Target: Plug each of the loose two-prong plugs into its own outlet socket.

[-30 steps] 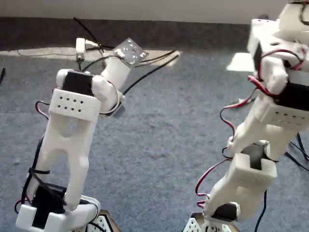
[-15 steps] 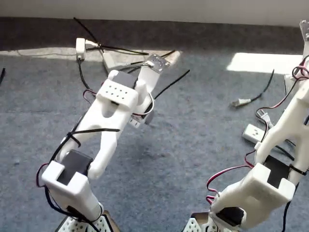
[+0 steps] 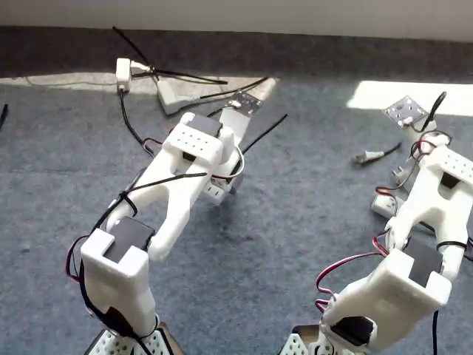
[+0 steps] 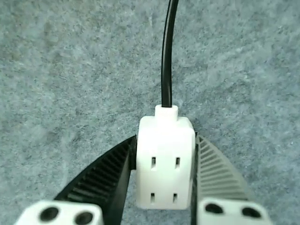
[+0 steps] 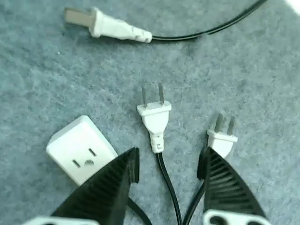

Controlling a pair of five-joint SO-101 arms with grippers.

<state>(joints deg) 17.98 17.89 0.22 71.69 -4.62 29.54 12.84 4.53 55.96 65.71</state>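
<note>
Your left gripper (image 4: 165, 144) now lets go of the socket block (image 4: 165, 159); your right gripper (image 5: 168, 158) has dropped, open, over a plug (image 5: 153, 117), ready to grab.

No words, numbers or signs can be read anywhere here. The outlet socket (image 4: 165, 161) seen by the left wrist has only little slots on its white face, no letters. The second outlet socket (image 5: 80, 149) and the two-prong plugs (image 5: 153, 117) near it are plain white too, with no print that can be made out.
</note>
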